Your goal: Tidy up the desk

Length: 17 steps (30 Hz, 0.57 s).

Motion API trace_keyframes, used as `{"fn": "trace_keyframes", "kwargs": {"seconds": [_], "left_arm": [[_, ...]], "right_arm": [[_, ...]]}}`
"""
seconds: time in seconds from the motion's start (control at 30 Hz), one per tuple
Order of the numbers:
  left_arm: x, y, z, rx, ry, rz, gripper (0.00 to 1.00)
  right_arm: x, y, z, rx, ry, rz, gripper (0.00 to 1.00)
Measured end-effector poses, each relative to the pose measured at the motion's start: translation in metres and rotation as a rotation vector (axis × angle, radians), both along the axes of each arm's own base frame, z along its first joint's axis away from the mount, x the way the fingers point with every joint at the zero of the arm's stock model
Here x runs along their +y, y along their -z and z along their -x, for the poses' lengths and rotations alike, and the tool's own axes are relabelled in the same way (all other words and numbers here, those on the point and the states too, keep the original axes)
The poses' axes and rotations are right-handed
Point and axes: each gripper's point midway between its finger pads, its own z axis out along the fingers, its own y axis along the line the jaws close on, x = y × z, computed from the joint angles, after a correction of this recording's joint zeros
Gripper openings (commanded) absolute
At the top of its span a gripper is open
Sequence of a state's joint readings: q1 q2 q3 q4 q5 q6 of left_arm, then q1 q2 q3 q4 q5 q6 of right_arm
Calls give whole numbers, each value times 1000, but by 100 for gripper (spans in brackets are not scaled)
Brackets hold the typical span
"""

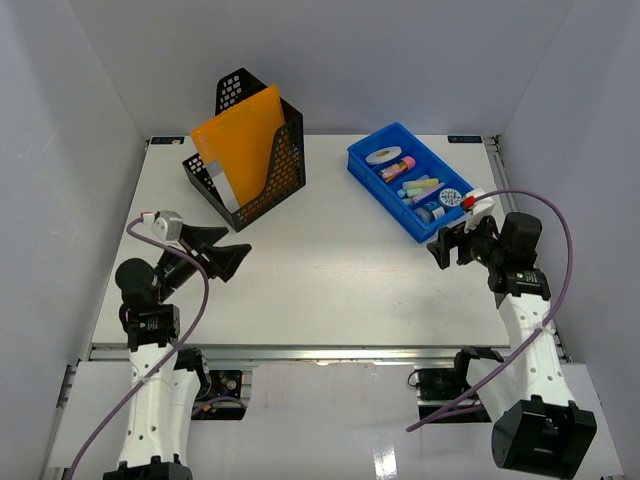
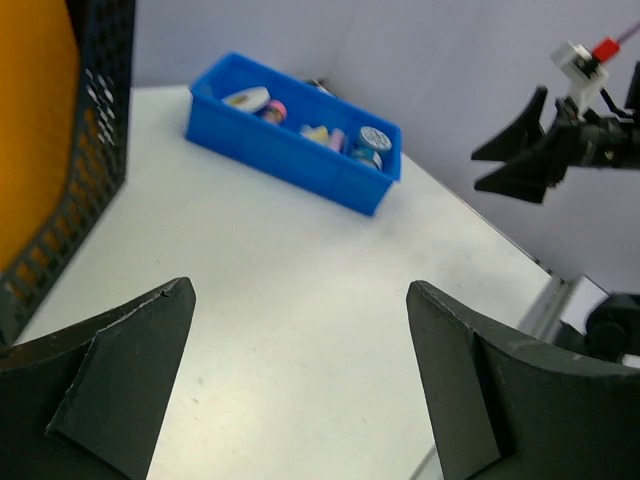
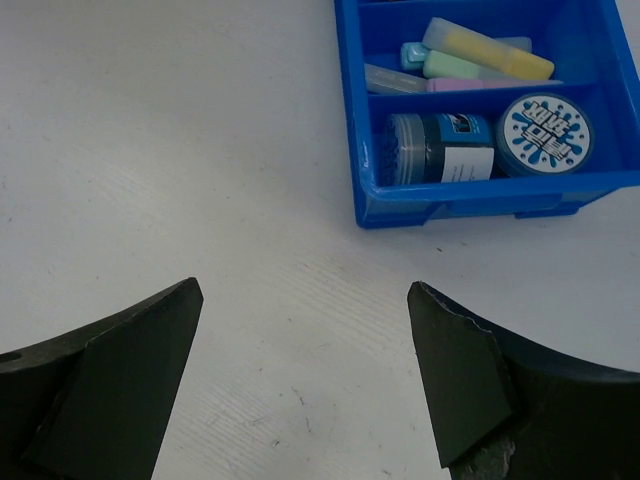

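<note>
Top external view: left jaws and right jaws spread wide over desk (image 1: 330, 270), blue tray (image 1: 381, 196) far right.

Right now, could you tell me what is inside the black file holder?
An orange folder and a pale sheet stand inside the file holder; its mesh walls hide their lower edges.

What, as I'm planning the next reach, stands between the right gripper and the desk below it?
Nothing visible does. The right gripper hangs open over a bare stretch of the desk, with only white tabletop showing between its jaws. The blue tray lies just ahead, to one side, not under it.
</note>
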<state>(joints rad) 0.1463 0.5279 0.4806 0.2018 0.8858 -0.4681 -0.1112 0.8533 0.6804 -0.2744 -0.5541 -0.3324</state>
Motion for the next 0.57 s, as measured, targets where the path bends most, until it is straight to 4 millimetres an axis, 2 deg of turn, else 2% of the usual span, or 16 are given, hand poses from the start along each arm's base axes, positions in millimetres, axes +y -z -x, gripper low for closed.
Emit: {"fn": "trace_keyframes", "kwargs": {"seconds": [0.07,0.17,0.27,0.5,0.57], "left_arm": [[-6,18,8,45,46,2,98],[-13,28,18,73,101,-2,98],[-18,27,24,64,132,-9,98],[-20,23,30,39,148,-17,98],[-20,24,30,39,147,-18,98]], "right_arm": [[-6,2,0,23,62,-9,90],[-15,3,0,36,141,-20,90],[-25,6,-1,35,220,-22,90],[-40,28,1,67,326,-4,90],[-43,28,1,55,340,3,90]]}}
